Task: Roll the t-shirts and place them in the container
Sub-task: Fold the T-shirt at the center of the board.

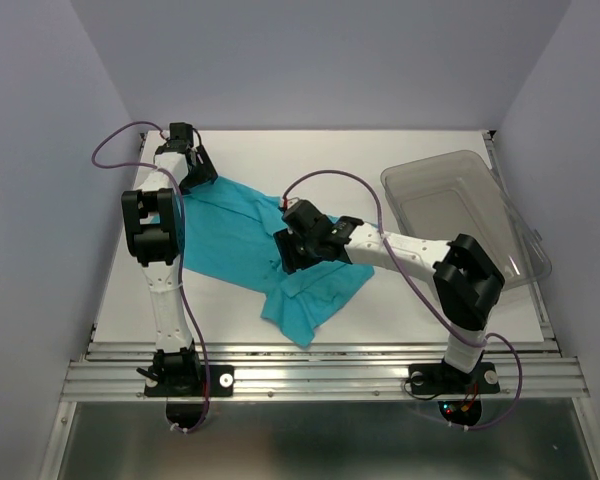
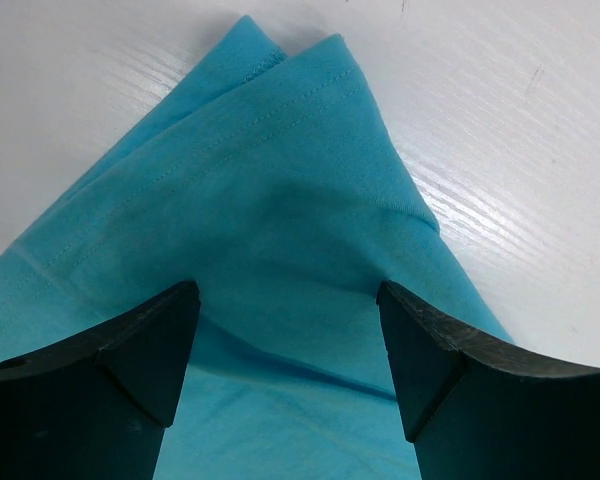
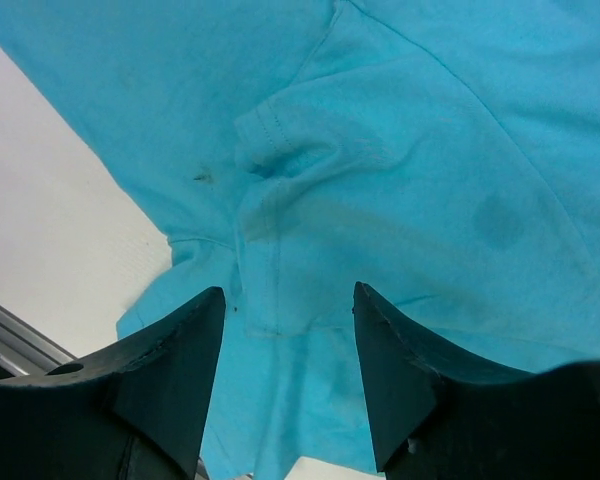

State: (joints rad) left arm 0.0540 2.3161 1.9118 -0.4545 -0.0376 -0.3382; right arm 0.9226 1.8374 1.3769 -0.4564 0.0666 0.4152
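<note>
Shirt (image 1: pixel 235 240) lies rumpled on the table (image 1: pixel 330 150) between the arms, so, with the left gripper (image 1: pixel 202 180) spread wide over its far corner and the right gripper (image 1: pixel 286 256) parted above its middle, holding nothing, I would flatten it before rolling tightly.

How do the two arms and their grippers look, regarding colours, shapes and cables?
Both the left arm and right arm have white links and bulky black joints. A thin lilac cable loops along each. The left gripper and right gripper carry dark, wedge-shaped fingers.
</note>
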